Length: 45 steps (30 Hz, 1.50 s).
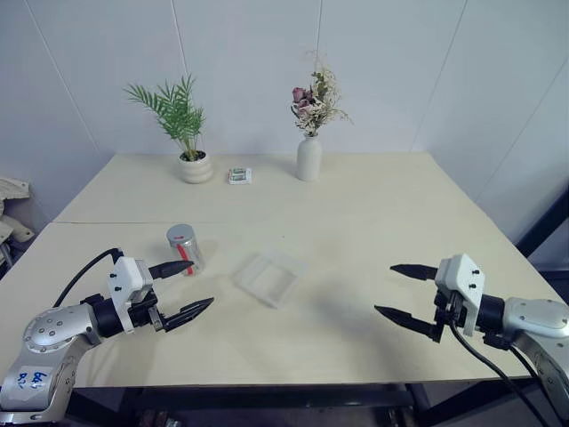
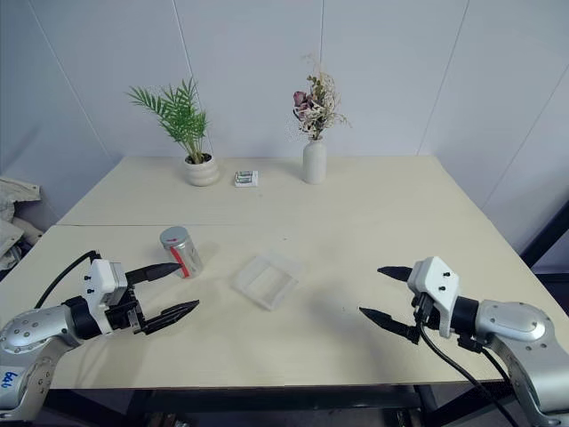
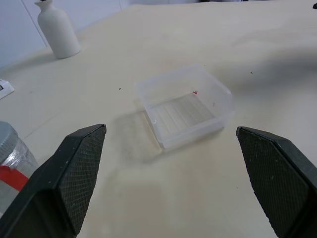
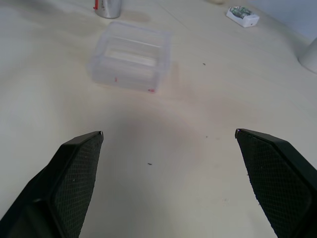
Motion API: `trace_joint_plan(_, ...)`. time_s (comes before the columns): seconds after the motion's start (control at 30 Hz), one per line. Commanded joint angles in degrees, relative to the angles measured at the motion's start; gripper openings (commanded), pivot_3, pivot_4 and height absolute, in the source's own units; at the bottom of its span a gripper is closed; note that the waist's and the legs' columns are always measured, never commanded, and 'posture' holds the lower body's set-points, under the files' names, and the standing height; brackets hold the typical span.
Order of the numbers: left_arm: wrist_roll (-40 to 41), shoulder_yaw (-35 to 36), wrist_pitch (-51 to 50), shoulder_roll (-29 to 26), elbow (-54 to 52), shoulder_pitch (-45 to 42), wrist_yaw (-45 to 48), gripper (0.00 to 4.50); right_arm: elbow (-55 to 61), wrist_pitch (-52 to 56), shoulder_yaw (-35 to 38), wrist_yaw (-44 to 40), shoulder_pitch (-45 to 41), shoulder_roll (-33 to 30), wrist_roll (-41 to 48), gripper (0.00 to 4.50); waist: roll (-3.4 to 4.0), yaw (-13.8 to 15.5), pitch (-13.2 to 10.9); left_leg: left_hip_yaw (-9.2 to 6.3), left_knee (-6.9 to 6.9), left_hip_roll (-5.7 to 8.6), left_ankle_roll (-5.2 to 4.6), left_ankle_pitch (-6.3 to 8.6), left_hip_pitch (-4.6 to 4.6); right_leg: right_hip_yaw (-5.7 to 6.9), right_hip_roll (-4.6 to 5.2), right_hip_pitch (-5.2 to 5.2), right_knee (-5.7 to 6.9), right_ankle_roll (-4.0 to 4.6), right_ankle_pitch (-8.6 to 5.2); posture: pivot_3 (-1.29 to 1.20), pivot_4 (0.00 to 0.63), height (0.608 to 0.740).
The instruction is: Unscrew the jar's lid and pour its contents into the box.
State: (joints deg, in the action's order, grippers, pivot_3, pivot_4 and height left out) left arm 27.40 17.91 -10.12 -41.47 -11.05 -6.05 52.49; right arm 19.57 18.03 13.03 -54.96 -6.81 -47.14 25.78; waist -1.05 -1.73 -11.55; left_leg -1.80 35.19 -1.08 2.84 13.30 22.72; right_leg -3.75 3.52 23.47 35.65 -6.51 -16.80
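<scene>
The silvery-clear jar (image 1: 184, 248) with a red mark stands upright on the table's left half, its grey lid (image 1: 180, 233) on top. The contents cannot be made out. A clear shallow box (image 1: 270, 277) sits at the table's middle, to the right of the jar. My left gripper (image 1: 191, 286) hovers open near the front left, its upper finger reaching in front of the jar's lower side; whether it touches I cannot tell. My right gripper (image 1: 396, 291) hovers open at the front right, well clear of the box, nothing between its fingers.
At the back stand a potted green plant (image 1: 188, 133), a white vase (image 1: 308, 157) with dried flowers, and a small green-and-white packet (image 1: 239, 175). A seam crosses the light wooden table (image 1: 356, 222). The table's front edge lies just under both arms.
</scene>
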Motion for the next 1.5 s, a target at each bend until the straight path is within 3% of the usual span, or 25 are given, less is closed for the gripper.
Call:
trace_joint_plan(0.03,0.1,2.1,0.0,-0.9,-2.7,1.3,-1.0,4.48,1.0,-0.1,1.1,0.6,-2.2,-0.2,1.0,4.5,0.0,-0.1,0.0,0.01,0.0,0.0,0.0,0.0,0.0,-0.01,0.0,0.0,0.0,0.01,0.0,0.0,0.15,0.74)
trace_joint_plan(0.2,-1.5,4.8,0.2,1.4,-4.8,6.5,-6.2,4.48,-0.9,-0.3,-2.7,0.2,-6.1,1.8,0.8,4.5,-0.03,-0.1,0.0,0.06,0.0,-0.05,0.0,0.0,-0.15,-0.06,-0.02,-0.08,0.01,0.19,-0.08,0.0,0.15,0.74)
trace_joint_plan(0.37,-5.2,7.1,0.5,7.7,-7.7,10.7,-17.7,4.48,-3.2,1.0,-7.2,0.5,-14.6,6.0,1.7,4.5,-0.06,0.0,0.0,0.18,0.01,-0.04,0.0,0.0,-0.24,-0.22,-0.01,-0.11,0.04,0.16,-0.05,0.0,0.15,0.74)
trace_joint_plan(0.5,-11.1,5.3,1.0,17.4,-6.4,6.2,-33.2,4.48,-7.1,1.1,-10.6,0.0,-22.6,10.0,1.7,4.5,-0.09,0.2,0.0,0.16,0.07,-0.03,-0.03,-0.02,-0.33,-0.21,-0.02,-0.24,0.02,0.1,0.02,0.0,0.15,0.74)
trace_joint_plan(0.73,-17.8,-2.1,3.6,24.9,3.3,-3.8,-40.7,4.48,-11.3,1.4,-13.7,-0.5,-30.4,14.7,1.0,4.5,-0.24,0.3,0.0,0.1,0.16,0.07,-0.04,-0.03,-0.34,-0.17,0.01,-0.37,-0.01,-0.41,0.33,0.0,0.15,0.74)
trace_joint_plan(1.1,-21.5,-2.1,9.4,25.5,17.3,-14.4,-48.2,4.48,-9.4,1.1,-14.1,0.7,-28.4,16.2,0.5,4.5,-0.27,0.2,0.0,0.06,-0.05,0.04,0.01,0.06,-0.28,-0.11,-0.02,-0.19,0.02,-0.44,0.36,0.0,0.15,0.74)
trace_joint_plan(1.5,-23.2,-3.4,16.0,22.7,30.7,-21.7,-48.3,4.48,-7.9,1.2,-12.8,3.9,-25.7,16.5,0.7,4.5,-0.28,0.2,0.0,0.07,0.0,0.07,0.01,0.05,-0.22,-0.11,-0.01,-0.17,0.03,-0.49,0.4,0.0,0.15,0.74)
